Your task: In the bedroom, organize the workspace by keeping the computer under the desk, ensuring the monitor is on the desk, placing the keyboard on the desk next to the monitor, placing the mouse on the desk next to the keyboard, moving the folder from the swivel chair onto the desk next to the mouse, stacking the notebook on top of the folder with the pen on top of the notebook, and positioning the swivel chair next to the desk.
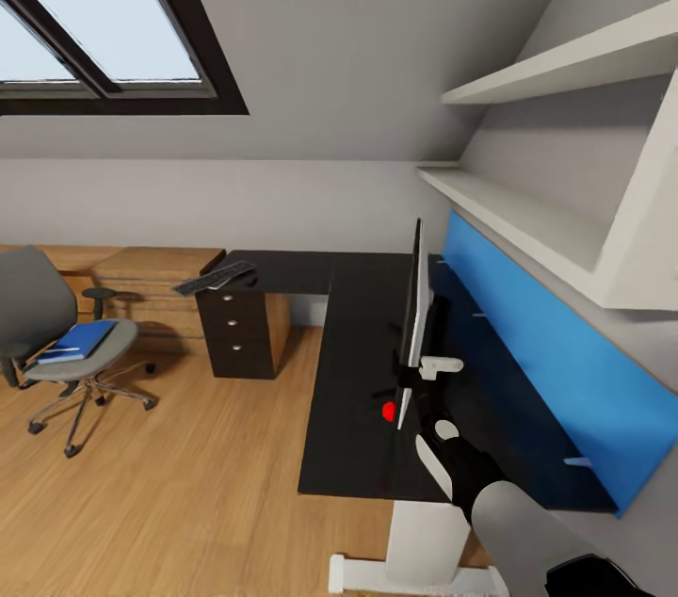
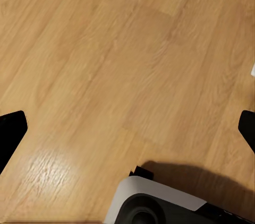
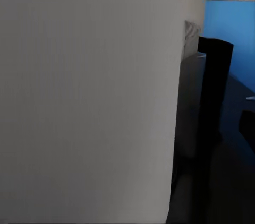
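The right gripper (image 1: 426, 401) is seen at the near edge of the monitor (image 1: 412, 305), at the end of a grey and black forearm reaching in over the desk (image 1: 353, 409); whether its fingers are clamped on the screen or merely alongside it cannot be told. In the right wrist view the monitor's white back (image 3: 87, 96) is pressed close to the camera, with the black stand (image 3: 215, 86) beyond it. The left gripper's two dark fingertips (image 2: 11, 131) are spread wide with nothing between them, over bare wood floor (image 2: 106, 65). The monitor is seen edge-on, upright on the desk, thin, with a dark front, a white back, and a red dot (image 1: 389, 410) by its lower near corner. Well away from the monitor, the dark keyboard (image 1: 215, 278) lies on the far wing of the desk, above the drawer unit (image 1: 235, 333) with silver knobs. The chair (image 1: 56, 343), grey with a chrome star base, stands on the floor well apart from the desk, and the blue folder (image 1: 80, 340) lies on its seat. The desk top is glossy black, backed by a blue panel (image 1: 546, 362), with white shelves (image 1: 556, 145) above, a sloped grey ceiling and a dark-framed skylight (image 1: 104, 23).
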